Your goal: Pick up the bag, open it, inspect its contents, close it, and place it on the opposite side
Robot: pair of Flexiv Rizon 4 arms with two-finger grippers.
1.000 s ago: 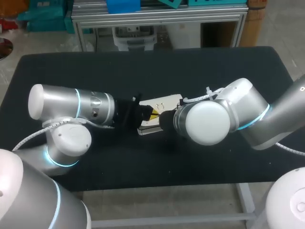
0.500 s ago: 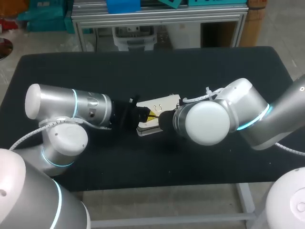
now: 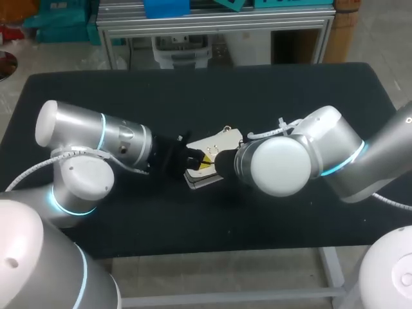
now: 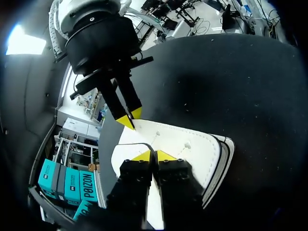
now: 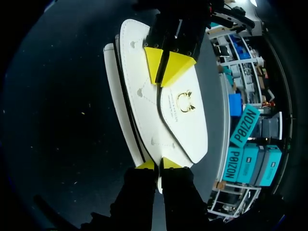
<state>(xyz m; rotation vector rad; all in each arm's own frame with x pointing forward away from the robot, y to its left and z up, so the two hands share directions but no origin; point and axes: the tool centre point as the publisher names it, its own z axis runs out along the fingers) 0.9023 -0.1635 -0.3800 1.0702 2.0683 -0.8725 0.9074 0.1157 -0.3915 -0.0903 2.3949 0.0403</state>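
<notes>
A white bag (image 3: 222, 140) with a gold clasp (image 5: 184, 102) is at the middle of the black table (image 3: 193, 96), held between both grippers and tilted. My left gripper (image 4: 154, 155) is shut on the edge of the bag's flap; in the head view it (image 3: 195, 158) comes in from the left. My right gripper (image 5: 158, 165) is shut on an outer edge of the bag (image 5: 137, 96), near the tip of the flap. Each wrist view shows the other gripper pinching an edge: the right gripper (image 4: 129, 118) that of the bag and the left gripper (image 5: 166, 65) that of the flap. In the head view my right gripper (image 3: 215, 161) is mostly hidden by its wrist.
Nothing else lies on the black tabletop. A metal frame (image 3: 212, 26) stands just past the far edge. My two arms take up the middle band of the table.
The bag has turned and tipped, its far right corner rising. My left arm has shifted slightly back and left. Both grips have held.
</notes>
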